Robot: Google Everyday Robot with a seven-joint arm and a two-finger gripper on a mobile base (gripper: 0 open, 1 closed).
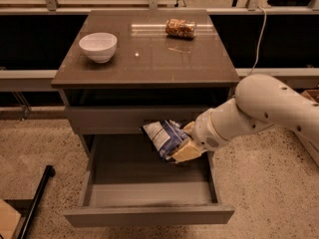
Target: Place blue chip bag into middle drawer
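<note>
Right now the tan pincer (185, 151) pinches the flat, glossy blue-and-white chip bag (163, 136). Both hang over the open grey-brown middle drawer (149, 215), just under the brown table (149, 59).

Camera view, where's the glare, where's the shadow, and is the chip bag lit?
Camera view: glare streaks the tabletop near the brown packet; the recess under it is in deep shadow; the blue chip bag, held by the gripper above the open middle drawer, is clearly lit.

Above the open middle drawer (149, 215), the gripper (185, 146), jaws clamped, hides the blue chip bag (163, 136)'s right end; the arm (269, 106) runs off frame right; bag print illegible.
</note>
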